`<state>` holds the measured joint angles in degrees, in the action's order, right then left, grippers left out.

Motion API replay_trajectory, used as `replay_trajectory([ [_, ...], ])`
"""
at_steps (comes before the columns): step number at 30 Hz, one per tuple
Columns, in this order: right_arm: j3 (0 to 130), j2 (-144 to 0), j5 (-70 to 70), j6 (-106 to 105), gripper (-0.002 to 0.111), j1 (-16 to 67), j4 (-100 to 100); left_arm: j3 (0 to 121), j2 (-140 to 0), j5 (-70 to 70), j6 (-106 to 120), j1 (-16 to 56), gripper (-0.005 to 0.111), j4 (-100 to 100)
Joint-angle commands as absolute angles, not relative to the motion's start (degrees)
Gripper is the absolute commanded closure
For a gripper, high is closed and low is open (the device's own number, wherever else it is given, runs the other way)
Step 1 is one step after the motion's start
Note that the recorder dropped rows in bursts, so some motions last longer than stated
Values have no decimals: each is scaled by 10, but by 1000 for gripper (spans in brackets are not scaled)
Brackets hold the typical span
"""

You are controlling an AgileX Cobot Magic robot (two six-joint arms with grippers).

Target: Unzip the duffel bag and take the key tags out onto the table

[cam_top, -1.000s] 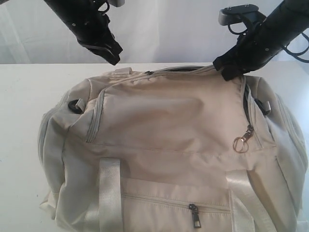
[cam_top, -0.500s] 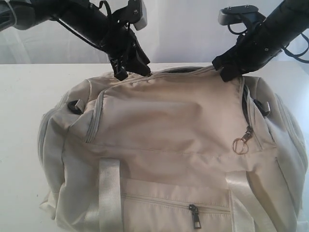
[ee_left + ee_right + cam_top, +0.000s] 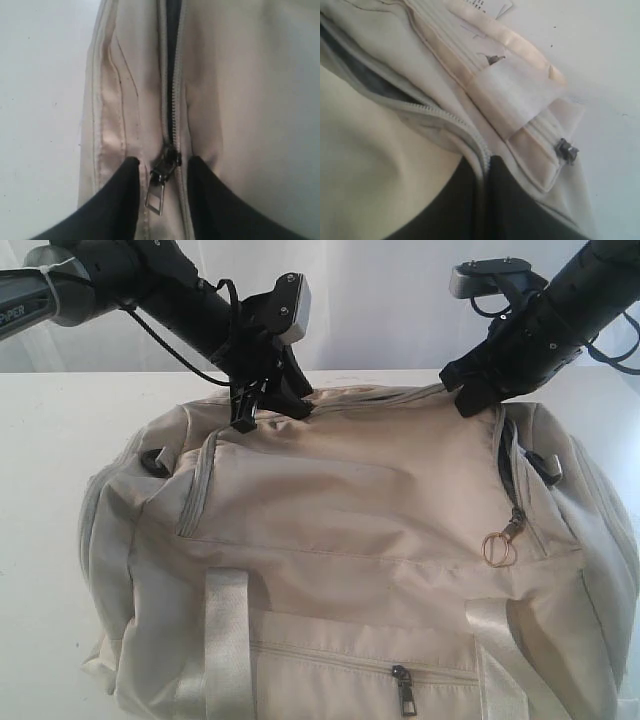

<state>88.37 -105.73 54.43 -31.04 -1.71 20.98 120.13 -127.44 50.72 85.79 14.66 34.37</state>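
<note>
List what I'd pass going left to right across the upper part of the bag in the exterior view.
black strap ring → left gripper, open → right gripper, pinching the duffel bag → second strap ring

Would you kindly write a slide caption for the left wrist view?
Left gripper open astride the dark zipper pull of the duffel bag, the zip parted beyond it.

Count across the views:
- duffel bag (image 3: 350,500): 1
- bench (image 3: 50,460): 1
- claws: 2, left claw (image 3: 270,412) and right claw (image 3: 462,392)
- webbing handles (image 3: 228,640): 2
- black strap rings (image 3: 153,460): 2, one at each bag end
- zipper pulls: 3, front pull (image 3: 405,692), side pull (image 3: 513,527) and top pull (image 3: 159,187)
- split ring (image 3: 497,548): 1
</note>
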Motion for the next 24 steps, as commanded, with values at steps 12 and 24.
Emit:
replay_trajectory([
  [12, 885, -1056, 562, -314, 108, -24, 206, 1201, -1262, 536, 821, 145, 107, 300],
  [24, 885, -1056, 561, -312, 108, -24, 205, 1201, -1222, 564, 776, 145, 107, 227],
])
